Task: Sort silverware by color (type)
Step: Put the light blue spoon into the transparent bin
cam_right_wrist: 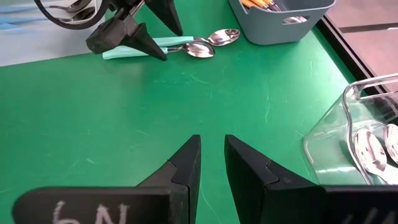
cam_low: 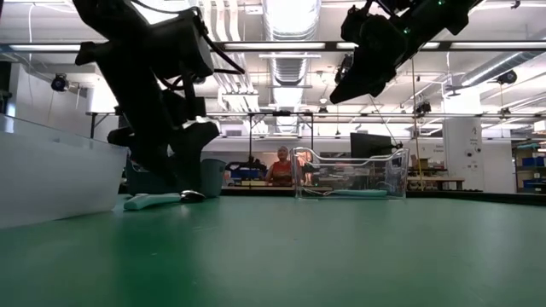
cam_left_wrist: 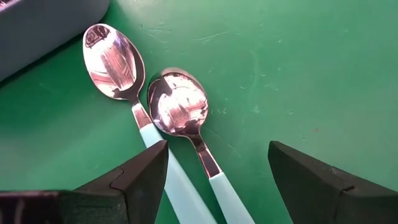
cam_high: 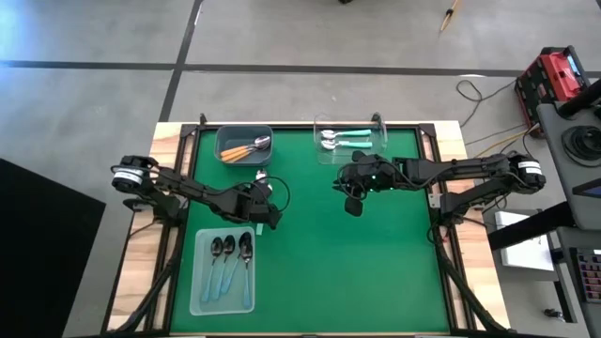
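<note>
Two teal-handled spoons (cam_left_wrist: 180,106) lie side by side on the green mat (cam_high: 376,244), bowls toward the far edge; the low view shows one handle (cam_low: 153,201) flat on the mat. My left gripper (cam_left_wrist: 217,149) is open and slants down just above them. Its fingers (cam_left_wrist: 146,168) straddle the neck of one spoon, and one finger is over the other spoon's handle. In the high view the left gripper (cam_high: 268,214) covers most of both spoons. My right gripper (cam_right_wrist: 212,143) hangs above the mat's middle (cam_high: 352,202), with a narrow gap between its fingers and nothing in it.
A grey bin (cam_high: 230,136) at the far left holds orange-handled spoons (cam_high: 249,150). A clear tray (cam_high: 376,145) at the far middle holds teal-handled spoons (cam_high: 340,139). A light-blue tray (cam_high: 202,291) near the front left holds four dark-bowled spoons (cam_high: 230,252). The mat's right half is bare but for the clear tray.
</note>
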